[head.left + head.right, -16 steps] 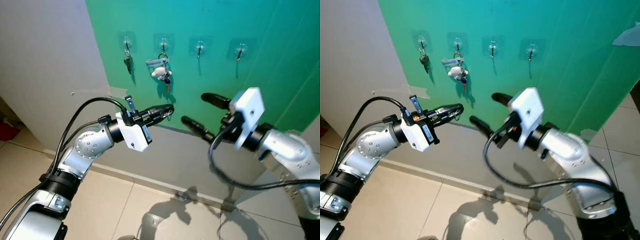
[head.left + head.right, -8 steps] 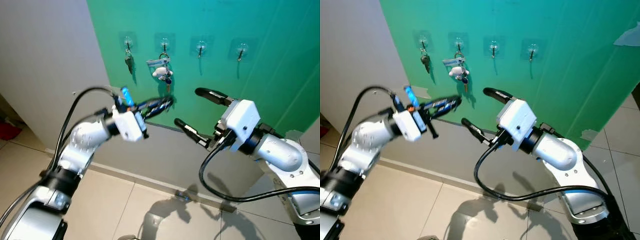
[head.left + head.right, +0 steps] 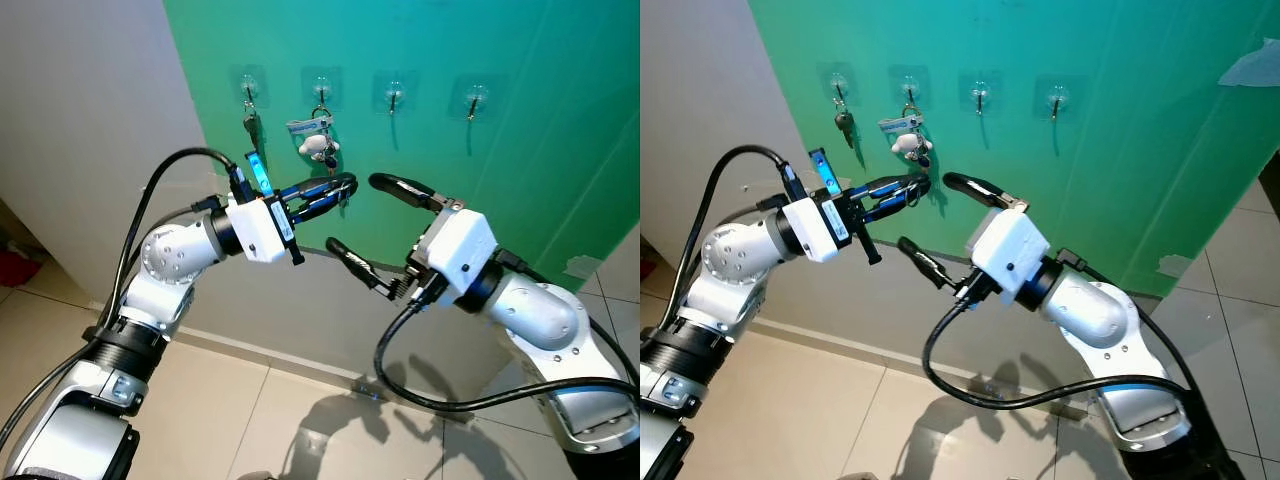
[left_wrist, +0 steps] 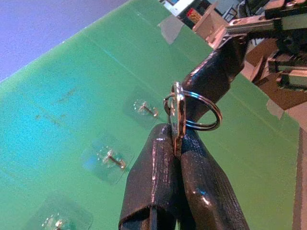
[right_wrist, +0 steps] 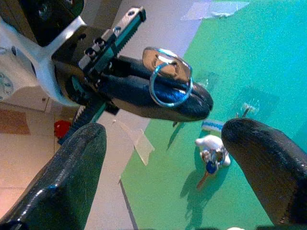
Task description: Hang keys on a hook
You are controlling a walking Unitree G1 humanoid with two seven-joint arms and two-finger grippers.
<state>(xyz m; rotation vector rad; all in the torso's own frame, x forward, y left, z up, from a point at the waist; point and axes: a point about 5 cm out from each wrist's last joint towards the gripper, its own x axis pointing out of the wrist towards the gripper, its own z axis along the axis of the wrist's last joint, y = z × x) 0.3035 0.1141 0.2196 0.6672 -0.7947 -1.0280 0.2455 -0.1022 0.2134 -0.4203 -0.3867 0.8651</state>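
Steel ring and key (image 4: 181,111) pinched at the tips of the clenched left claw (image 3: 335,190): light, rigid, slippery, apt to swivel; best gripped on the key's flat. Right claw (image 3: 362,226) spread wide just beside. Free hook (image 3: 394,98) at twelve o'clock on green board (image 3: 520,150).

no readable text or labels

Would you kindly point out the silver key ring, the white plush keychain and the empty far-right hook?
silver key ring (image 4: 204,111): left wrist view, ring's wire.
white plush keychain (image 3: 318,146): left eye view, its body.
empty far-right hook (image 3: 470,103): left eye view, metal hook.
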